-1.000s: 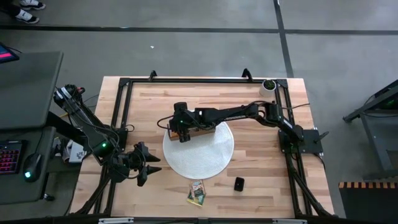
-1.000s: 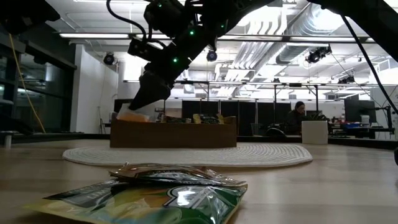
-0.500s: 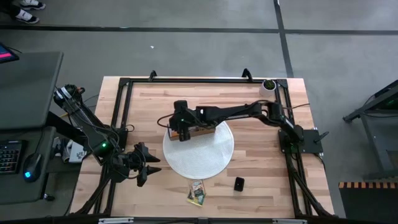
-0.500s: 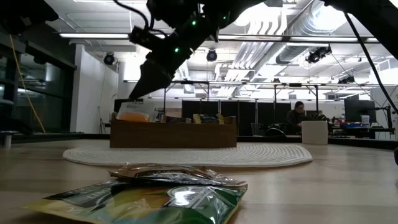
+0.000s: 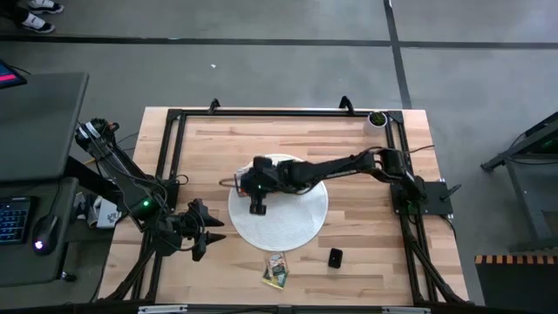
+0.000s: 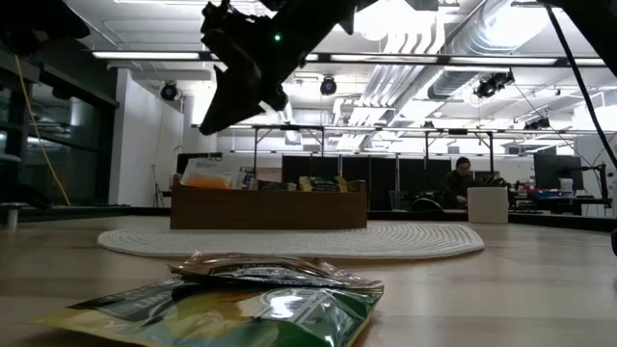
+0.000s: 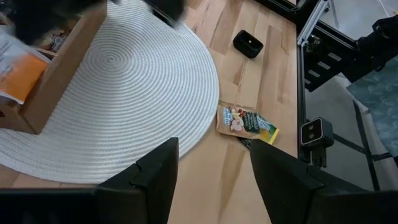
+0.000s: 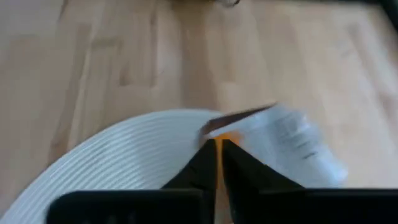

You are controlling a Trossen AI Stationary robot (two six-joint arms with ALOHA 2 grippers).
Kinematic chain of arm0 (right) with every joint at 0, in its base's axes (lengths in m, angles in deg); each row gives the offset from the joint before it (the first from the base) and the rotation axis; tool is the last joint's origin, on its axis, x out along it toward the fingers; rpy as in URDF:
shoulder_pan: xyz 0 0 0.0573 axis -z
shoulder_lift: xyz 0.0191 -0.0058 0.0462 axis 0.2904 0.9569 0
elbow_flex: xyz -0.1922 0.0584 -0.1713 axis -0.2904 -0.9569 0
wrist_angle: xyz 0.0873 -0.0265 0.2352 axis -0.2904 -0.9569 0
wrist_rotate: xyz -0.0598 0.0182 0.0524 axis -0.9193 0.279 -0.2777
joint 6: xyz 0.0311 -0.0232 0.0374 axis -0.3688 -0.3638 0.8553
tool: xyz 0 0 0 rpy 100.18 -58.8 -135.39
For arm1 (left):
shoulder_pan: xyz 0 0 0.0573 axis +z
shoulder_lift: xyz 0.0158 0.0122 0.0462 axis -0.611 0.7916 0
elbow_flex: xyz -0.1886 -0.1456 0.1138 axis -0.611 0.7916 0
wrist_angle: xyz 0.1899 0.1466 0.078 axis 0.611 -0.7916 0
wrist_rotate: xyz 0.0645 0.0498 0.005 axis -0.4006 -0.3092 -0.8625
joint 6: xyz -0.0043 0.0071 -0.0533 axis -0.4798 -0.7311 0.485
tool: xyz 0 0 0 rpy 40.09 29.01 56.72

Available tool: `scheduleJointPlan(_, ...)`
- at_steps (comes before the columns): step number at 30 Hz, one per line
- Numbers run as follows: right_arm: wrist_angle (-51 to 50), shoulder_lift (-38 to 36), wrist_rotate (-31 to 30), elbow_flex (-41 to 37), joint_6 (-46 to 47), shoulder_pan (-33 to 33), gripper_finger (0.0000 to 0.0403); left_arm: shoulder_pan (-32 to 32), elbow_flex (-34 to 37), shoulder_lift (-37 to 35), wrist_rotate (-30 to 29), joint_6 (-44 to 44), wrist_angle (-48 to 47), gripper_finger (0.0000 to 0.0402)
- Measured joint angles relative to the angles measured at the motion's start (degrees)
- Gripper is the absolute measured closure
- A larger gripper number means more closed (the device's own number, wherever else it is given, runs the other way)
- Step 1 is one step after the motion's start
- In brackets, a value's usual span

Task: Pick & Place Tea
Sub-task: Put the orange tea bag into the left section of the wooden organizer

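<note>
Wood table [image 5: 357, 218], round mat [image 5: 292, 222]; right gripper [image 8: 217, 149] pinched together, empty, over box [image 6: 268, 205]; left gripper [image 7: 211, 171] apart, parked 8 o'clock; spare tea packets [image 5: 276, 269] at 6.

The box [image 7: 53, 81] sits on the mat [image 5: 288, 222]; packets [image 5: 276, 269] lie beside it.

No text, label, brand, number or sign can be read. The green tea packet [image 7: 247, 122] on the table carries printing too small to make out, and the orange-and-white packet [image 7: 20, 67] in the wooden box [image 7: 59, 71] shows no legible lettering.
</note>
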Motion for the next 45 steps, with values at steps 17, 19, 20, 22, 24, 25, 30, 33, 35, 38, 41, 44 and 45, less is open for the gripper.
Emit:
scheduleJointPlan(17, 12.11, 0.09, -4.36, -8.57, 11.89, -0.44, 0.0402, 0.0, 0.01, -0.01, -0.27, -0.04, -0.2, 0.0202)
scheduleJointPlan(19, 13.05, 0.09, -4.27, -8.57, 11.88, -0.35, 0.0402, -0.02, 0.01, -0.01, -0.28, -0.04, -0.18, 0.0202)
scheduleJointPlan(20, 13.49, 0.09, -3.81, -8.57, 11.89, -0.35, 0.0402, -0.02, 0.01, -0.01, -0.3, -0.04, -0.18, 0.0202)
scheduleJointPlan(22, 14.49, 0.09, -1.95, -8.57, 11.89, -0.45, 0.0402, -0.02, -0.01, -0.01, -0.34, -0.04, -0.18, 0.0202)
scheduleJointPlan(24, 15.79, 0.43, -0.7, -8.57, 11.98, -0.76, 0.0402, -0.01, 0.01, 0.0, -0.34, -0.04, -0.24, 0.0202)
scheduleJointPlan(25, 16.12, 0.52, 0.01, -8.57, 12.05, -0.96, 0.0402, -0.01, 0.0, -0.01, -0.34, -0.04, -0.35, 0.0202)
scheduleJointPlan(30, 16.88, 0.63, -0.32, -8.57, 12.06, -1.34, 0.0402, -0.02, -0.01, 0.01, -0.32, -0.04, -0.49, 0.0202)
scheduleJointPlan(33, 16.8, 0.67, 1.06, -8.57, 12.67, -0.99, 0.0403, 0.0, -0.01, -0.01, -0.32, -0.04, -0.55, 0.0202)
scheduleJointPlan(35, 17.43, 1.22, 3.21, -8.48, 13.58, -0.57, 0.0403, -0.01, 0.01, 0.0, -0.33, -0.04, -0.53, 0.0202)
scheduleJointPlan(38, 17.14, 2.61, 3.88, -8.5, 14.85, -0.36, 0.0403, -0.02, 0.01, -0.01, -0.32, -0.04, -0.55, 0.0202)
scheduleJointPlan(41, 16.96, 3.28, 2.35, -8.62, 14.9, -0.36, 0.0403, -0.02, -0.01, -0.01, -0.31, -0.04, -0.59, 0.0202)
scheduleJointPlan(44, 17.44, 3.32, 2.18, -8.57, 15.57, 0.06, 0.0403, -0.02, 0.0, 0.0, -0.22, 0.03, -0.68, 0.0202)
scheduleJointPlan(45, 17.46, 3.32, 2.2, -8.57, 15.81, 0.3, 0.0403, -0.01, -0.01, -0.01, -0.14, 0.09, -0.62, 0.0202)
